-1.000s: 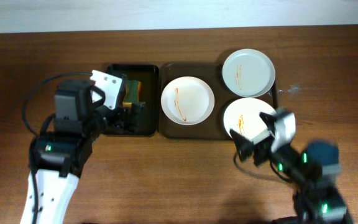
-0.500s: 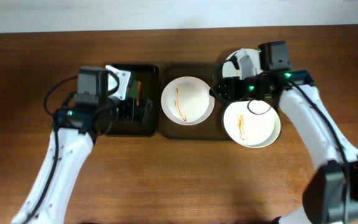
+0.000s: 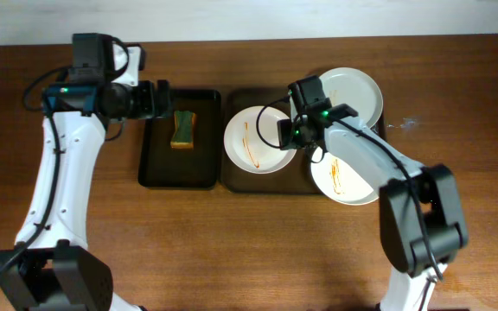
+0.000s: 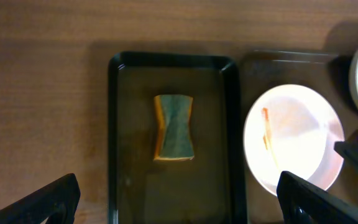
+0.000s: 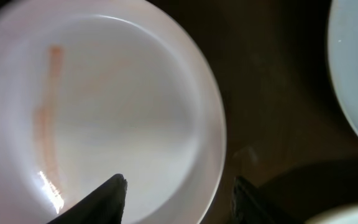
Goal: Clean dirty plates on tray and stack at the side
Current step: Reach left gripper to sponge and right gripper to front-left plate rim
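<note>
Three white plates with orange-brown streaks lie on the dark-brown tray (image 3: 232, 177): the left plate (image 3: 253, 142), the far right plate (image 3: 353, 95) and the near right plate (image 3: 353, 181). My right gripper (image 3: 289, 138) is open. Its fingers straddle the left plate's right rim. In the right wrist view the gripper (image 5: 182, 199) sits low over this plate (image 5: 104, 106), with the tray (image 5: 272, 93) to the right. My left gripper (image 3: 158, 99) is open and empty at the far left corner of the black tray. In the left wrist view the gripper (image 4: 179, 199) is wide open, high above that tray.
A narrower black tray (image 3: 150, 164) stands left of the brown tray and holds a green-and-yellow sponge (image 3: 182, 130). The left wrist view shows the sponge (image 4: 174, 127), the black tray (image 4: 114, 124) and the left plate (image 4: 294, 140). Bare wooden table lies all round.
My right arm has swung left from the near right plate to the left plate's right rim. My left arm has reached farther out and slightly down to the black tray's far left corner, uncovering the sponge.
</note>
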Robot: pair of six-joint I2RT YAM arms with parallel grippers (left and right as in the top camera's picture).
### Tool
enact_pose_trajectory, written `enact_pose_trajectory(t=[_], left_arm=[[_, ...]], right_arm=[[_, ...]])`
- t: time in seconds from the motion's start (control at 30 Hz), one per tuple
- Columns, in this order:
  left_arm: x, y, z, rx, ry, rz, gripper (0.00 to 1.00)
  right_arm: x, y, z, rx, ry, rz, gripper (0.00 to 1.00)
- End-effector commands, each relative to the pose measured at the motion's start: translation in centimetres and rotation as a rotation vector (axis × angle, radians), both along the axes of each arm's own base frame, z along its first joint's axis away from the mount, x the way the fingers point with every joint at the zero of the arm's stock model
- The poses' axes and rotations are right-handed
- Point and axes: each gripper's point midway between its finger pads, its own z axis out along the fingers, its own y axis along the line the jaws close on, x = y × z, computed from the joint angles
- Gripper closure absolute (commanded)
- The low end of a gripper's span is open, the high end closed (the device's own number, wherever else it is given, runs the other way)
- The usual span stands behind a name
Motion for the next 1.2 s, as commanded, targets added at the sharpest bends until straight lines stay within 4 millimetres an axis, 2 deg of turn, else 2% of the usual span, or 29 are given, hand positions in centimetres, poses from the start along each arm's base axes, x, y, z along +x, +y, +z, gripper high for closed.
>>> enact_pose_trajectory(t=[0.0,0.1,0.17,0.27,0.37,0.6,0.67,0.8,0.83,1.0,1.07,1.17], left_arm=[[0.3,-0.5,-0.8,-0.038,0.035,-0.010,0.00],[0.3,-0.4,-1.9,-0.038,0.066,-0.007,0.00],[0.4,-0.4,-3.2,-0.040,0.101,-0.006,0.00],[0.7,-0.5,-5.7,-0.041,0.158,-0.007,0.00],[1.0,-0.4,-7.4,-0.042,0.191,-0.005,0.05],[1.8,-0.4,-10.9,-0.042,0.245,-0.006,0.07],[2.4,-0.5,-11.8,-0.035,0.237,-0.023,0.07],[2.9,-2.2,-13.7,-0.008,0.242,-0.088,0.12],[2.8,-2.9,-14.5,-0.005,0.256,-0.102,0.16],[2.3,-5.0,-18.3,0.036,0.326,-0.143,0.60],[2.5,-4.7,-19.4,0.092,0.339,-0.093,0.64],[3.3,-4.3,-19.5,0.119,0.312,-0.051,0.64]], right_arm=[[1.2,-1.2,-1.5,-0.070,-0.019,-0.048,0.44],[1.7,-1.2,-2.1,-0.075,-0.031,-0.053,0.45],[1.8,-1.2,-2.7,-0.078,-0.031,-0.055,0.50],[1.9,-1.3,-2.9,-0.071,-0.026,-0.073,0.63],[1.5,-1.3,-3.2,-0.065,-0.012,-0.095,0.73],[0.1,-0.9,-5.7,-0.040,0.070,-0.098,0.96],[0.2,-0.8,-5.6,-0.034,0.068,-0.095,0.96],[0.0,-0.3,-5.6,-0.018,0.072,-0.084,0.96],[0.1,-0.3,-5.6,-0.018,0.071,-0.083,0.96],[0.1,-0.3,-5.6,-0.013,0.069,-0.091,0.96],[0.2,-0.2,-5.6,-0.013,0.069,-0.090,0.96],[0.1,-0.2,-5.6,-0.013,0.069,-0.090,0.96]])
